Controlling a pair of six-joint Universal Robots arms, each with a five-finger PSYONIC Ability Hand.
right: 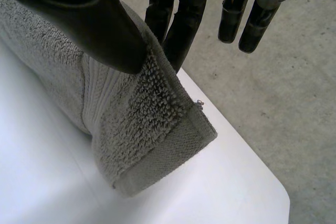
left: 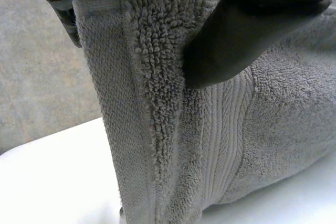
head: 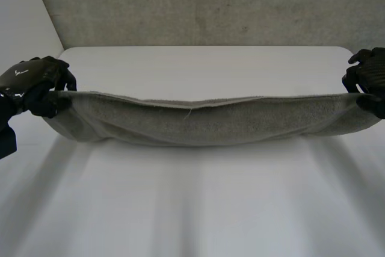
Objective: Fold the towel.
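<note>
A grey terry towel (head: 198, 121) hangs stretched between my two hands above the white table (head: 198, 64), sagging in the middle with its lower part resting on the table. My left hand (head: 36, 85) pinches the towel's left end; in the left wrist view the thumb (left: 236, 30) presses the towel (left: 157, 108) against the fingers behind it. At the other end my right hand (head: 367, 79) grips the same way, its thumb (right: 100, 24) clamping the towel (right: 142, 124) against the fingers near a corner.
A grey concrete wall (head: 210, 4) stands behind the table. The table's far right corner (right: 273, 192) lies just beyond the right hand, with grey floor (right: 273, 93) below it.
</note>
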